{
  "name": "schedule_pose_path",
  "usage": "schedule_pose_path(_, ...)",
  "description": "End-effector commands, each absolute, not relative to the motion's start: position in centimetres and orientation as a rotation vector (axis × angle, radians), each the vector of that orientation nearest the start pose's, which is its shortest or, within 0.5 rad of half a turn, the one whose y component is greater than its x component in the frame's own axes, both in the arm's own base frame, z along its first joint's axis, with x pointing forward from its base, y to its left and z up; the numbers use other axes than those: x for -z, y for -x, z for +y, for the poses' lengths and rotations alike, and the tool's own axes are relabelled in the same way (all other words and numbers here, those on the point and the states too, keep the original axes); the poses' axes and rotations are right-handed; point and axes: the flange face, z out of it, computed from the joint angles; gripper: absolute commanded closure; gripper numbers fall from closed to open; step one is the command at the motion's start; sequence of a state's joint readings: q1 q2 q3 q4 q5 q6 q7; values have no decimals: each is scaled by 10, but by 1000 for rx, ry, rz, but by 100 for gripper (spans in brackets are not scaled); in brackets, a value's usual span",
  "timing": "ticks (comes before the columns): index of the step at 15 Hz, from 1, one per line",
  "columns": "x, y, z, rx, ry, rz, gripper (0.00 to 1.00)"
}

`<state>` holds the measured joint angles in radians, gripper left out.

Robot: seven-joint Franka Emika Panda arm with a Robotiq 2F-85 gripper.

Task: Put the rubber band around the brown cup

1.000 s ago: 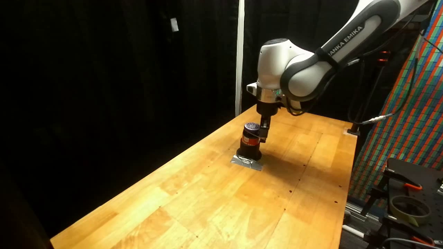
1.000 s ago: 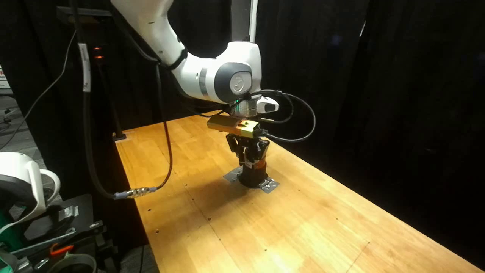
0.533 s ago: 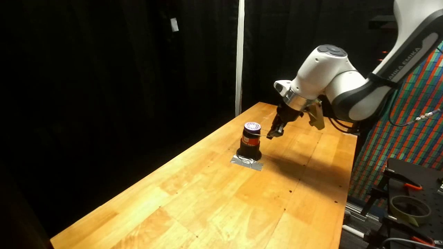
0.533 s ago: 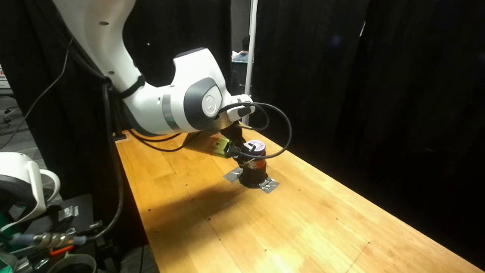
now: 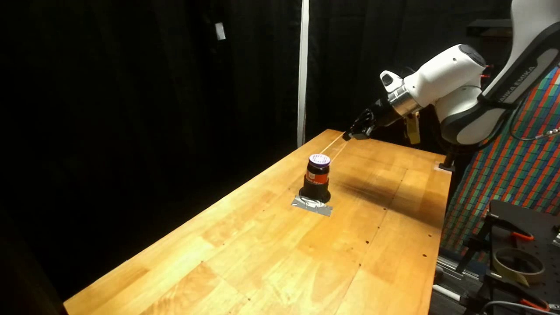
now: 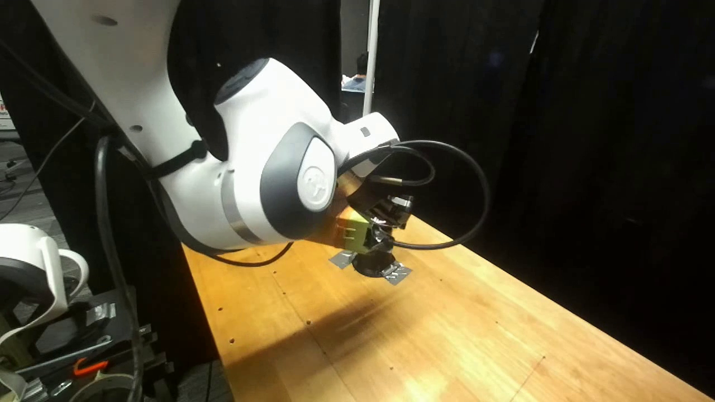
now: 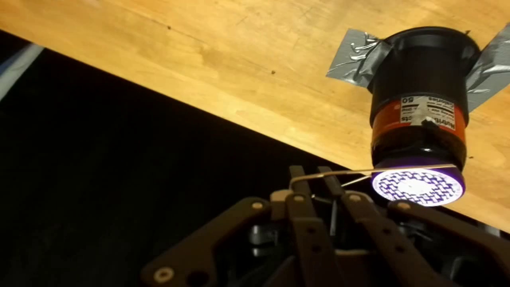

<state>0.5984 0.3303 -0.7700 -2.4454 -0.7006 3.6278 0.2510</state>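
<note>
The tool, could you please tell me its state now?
Tool: fingers close together, band caught on them; slightly open.

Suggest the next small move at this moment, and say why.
I'd probably ease the claw slightly toward the cup: the rubber band runs stretched in straight strands between the claw and the cup's purple-rimmed lid, so slack might let it settle around the cup.

In an exterior view, the arm (image 5: 516,87) bears "ANKA EMIKA". In the wrist view, the label (image 7: 442,109) on the brown cup (image 7: 418,137) reads upside down — "Nutrit", "cts", "Calories", "50" — its smaller print blurred.
</note>
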Motion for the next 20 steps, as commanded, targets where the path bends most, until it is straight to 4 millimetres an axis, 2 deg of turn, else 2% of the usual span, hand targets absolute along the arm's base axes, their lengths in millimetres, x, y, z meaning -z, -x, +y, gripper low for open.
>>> schedule_pose_path(1,-266,-486,2,1477,2895,-719,86)
schedule_pose_path(5,-205,-427,35,1523,2872,-653,85)
schedule_pose_path(7,-187,-408,49,1555,2858,-603,86)
schedule_pose_path(9,-174,-400,61,1671,2812,-554,85)
schedule_pose_path(10,-193,-426,83,1689,2807,-534,85)
schedule_pose_path(11,-185,-430,91,1722,2798,-512,85)
schedule_pose_path(13,-202,-458,112,1844,2745,-478,85)
schedule_pose_path(14,-187,-444,104,1928,2706,-486,84)
schedule_pose_path(15,-217,-475,129,1982,2678,-452,86)
schedule_pose_path(16,-216,-477,133,2016,2672,-444,85)
schedule_pose_path(17,-191,-451,113,2069,2665,-445,85)
schedule_pose_path(18,-212,-478,137,2086,2669,-429,85)
schedule_pose_path(19,-206,-471,128,2051,2719,-415,60)
schedule_pose_path(20,-203,-461,117,2038,2747,-398,60)
